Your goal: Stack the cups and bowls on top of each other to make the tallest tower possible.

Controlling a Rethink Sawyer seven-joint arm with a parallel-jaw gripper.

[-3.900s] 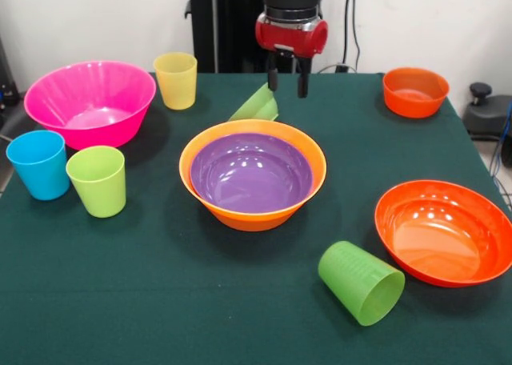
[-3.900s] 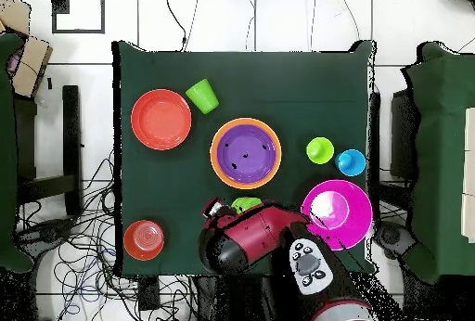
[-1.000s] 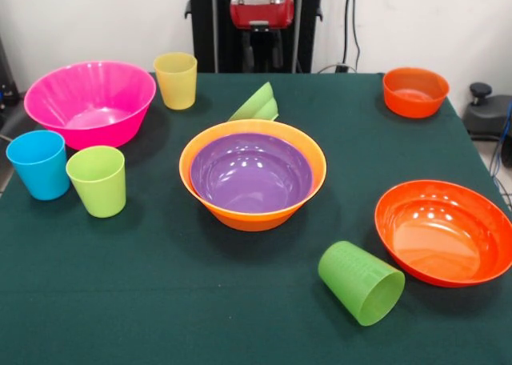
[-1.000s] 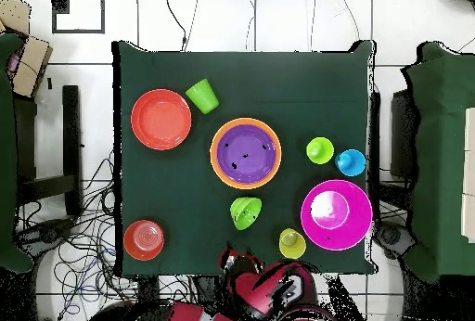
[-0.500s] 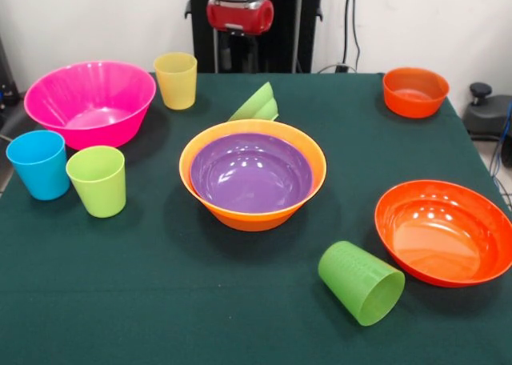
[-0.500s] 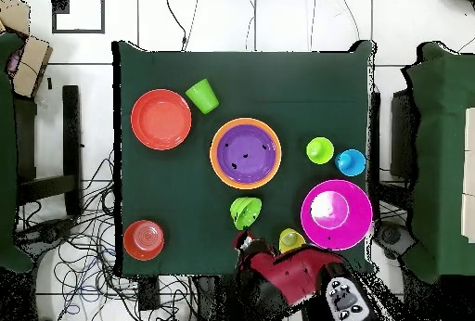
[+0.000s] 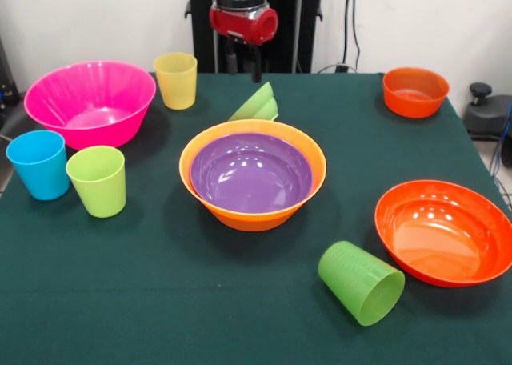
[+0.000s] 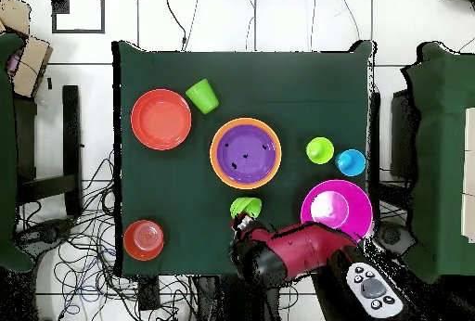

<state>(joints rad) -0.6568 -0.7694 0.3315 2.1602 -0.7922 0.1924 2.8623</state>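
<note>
Purple bowl [image 7: 251,173] sits nested inside orange bowl [image 7: 253,213].

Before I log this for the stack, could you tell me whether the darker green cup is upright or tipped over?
Tipped over. The darker green cup lies on its side on the tablecloth, its open mouth facing sideways, beside the red-orange bowl.

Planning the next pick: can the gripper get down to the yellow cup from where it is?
Probably yes. The gripper hangs empty just beside the yellow cup, which stands upright, apart from the pink bowl, nothing above it.
</note>
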